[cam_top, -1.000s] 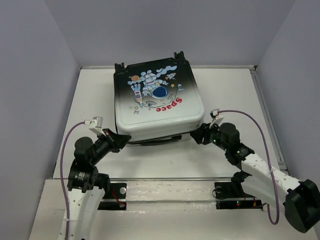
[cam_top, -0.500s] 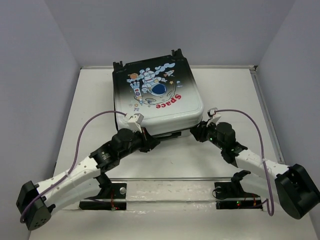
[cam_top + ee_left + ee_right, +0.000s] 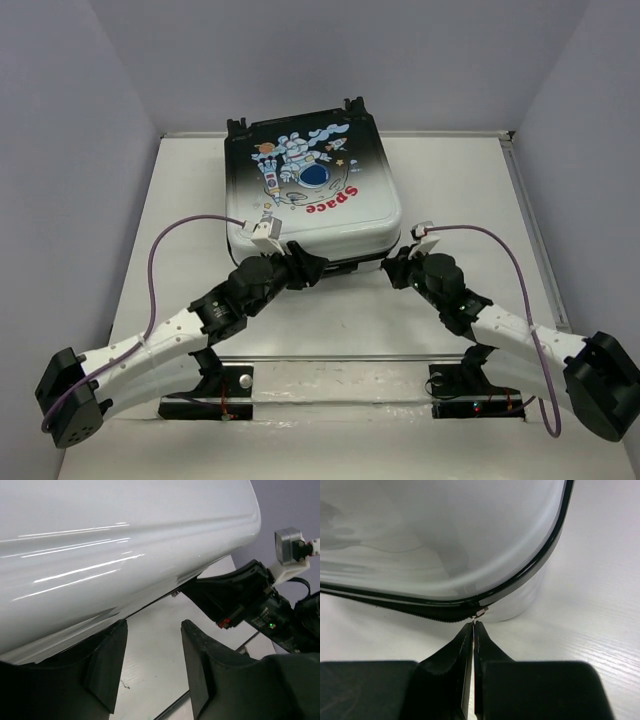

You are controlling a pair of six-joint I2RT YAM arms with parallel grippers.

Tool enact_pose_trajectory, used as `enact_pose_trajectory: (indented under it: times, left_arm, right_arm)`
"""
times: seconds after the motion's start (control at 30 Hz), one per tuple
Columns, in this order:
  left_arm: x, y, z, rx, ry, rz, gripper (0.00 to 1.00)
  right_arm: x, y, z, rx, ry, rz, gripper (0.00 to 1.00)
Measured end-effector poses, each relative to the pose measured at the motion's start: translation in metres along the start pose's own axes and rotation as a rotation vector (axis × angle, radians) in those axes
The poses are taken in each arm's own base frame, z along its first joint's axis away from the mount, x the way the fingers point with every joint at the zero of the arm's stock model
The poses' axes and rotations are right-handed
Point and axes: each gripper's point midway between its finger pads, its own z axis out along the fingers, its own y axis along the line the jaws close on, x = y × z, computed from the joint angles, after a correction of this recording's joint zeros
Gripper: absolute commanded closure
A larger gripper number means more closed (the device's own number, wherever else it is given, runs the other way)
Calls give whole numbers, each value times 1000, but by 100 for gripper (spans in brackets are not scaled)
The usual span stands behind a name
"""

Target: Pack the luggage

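The luggage (image 3: 315, 195), a hard-shell suitcase with an astronaut and a red "Space" print, lies flat and closed at the back middle of the table. My left gripper (image 3: 318, 268) stands open at its near edge; in the left wrist view the gripper (image 3: 153, 625) has only bare table between its fingers, under the white shell (image 3: 125, 545). My right gripper (image 3: 392, 263) is at the near right corner. In the right wrist view the gripper (image 3: 473, 623) is shut on the small metal zipper pull (image 3: 481, 612) at the black zip line of the luggage (image 3: 445, 540).
The white table (image 3: 450, 180) is boxed in by grey walls at the left, back and right. A white rail (image 3: 340, 380) with both arm bases runs along the near edge. My right arm's wrist (image 3: 250, 605) shows in the left wrist view, close by.
My left arm swung from the suitcase's left corner to its near edge and its jaws opened. My right gripper closed on the zipper pull. The suitcase shifted slightly left.
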Motion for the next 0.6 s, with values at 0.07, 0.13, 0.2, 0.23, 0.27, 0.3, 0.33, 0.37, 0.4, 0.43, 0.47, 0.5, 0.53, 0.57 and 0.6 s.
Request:
enact_pose_trajectory:
  times: [0.07, 0.13, 0.2, 0.23, 0.27, 0.3, 0.33, 0.37, 0.4, 0.43, 0.47, 0.5, 0.53, 0.57, 0.6]
  left_arm:
    - [-7, -5, 1, 4, -19, 3, 20]
    - [-12, 0, -2, -28, -34, 16, 10]
    - [-24, 8, -17, -76, -57, 25, 8]
    - [-34, 11, -27, -93, -81, 28, 5]
    - [-46, 15, -37, -122, -97, 31, 4]
    - [-66, 14, -49, -138, -140, 32, 4]
    - [-82, 15, -60, -161, -170, 33, 3]
    - [-102, 19, -70, -198, -213, 46, 2]
    - [-122, 24, -81, -235, -266, 53, 1]
    - [-138, 29, -88, -269, -308, 61, 1]
    - [-159, 35, -97, -316, -365, 71, 1]
    - [-175, 43, -104, -362, -400, 87, 1]
    - [-181, 50, -105, -392, -407, 99, 1]
    - [-184, 58, -104, -422, -400, 117, 1]
    - [-186, 73, -102, -466, -383, 125, 1]
  right_arm:
    - [2, 7, -5, 3, 8, 1, 93]
    - [2, 8, -8, 14, 8, 6, 93]
    - [-1, 6, -10, 37, 11, 17, 93]
    - [-2, 6, -10, 43, 12, 22, 93]
    - [-2, 5, -10, 48, 16, 23, 93]
    - [-3, 6, -9, 50, 19, 25, 93]
    - [-3, 6, -9, 54, 24, 27, 93]
    - [-4, 6, -8, 55, 26, 29, 93]
    - [-3, 6, -8, 61, 36, 29, 93]
    - [-2, 5, -7, 64, 41, 30, 93]
    - [-1, 5, -7, 66, 45, 32, 93]
    - [-1, 5, -7, 67, 46, 33, 93]
    - [-1, 6, -7, 66, 46, 34, 93]
    - [-1, 6, -7, 67, 49, 34, 93]
    - [-1, 5, -7, 69, 52, 33, 93]
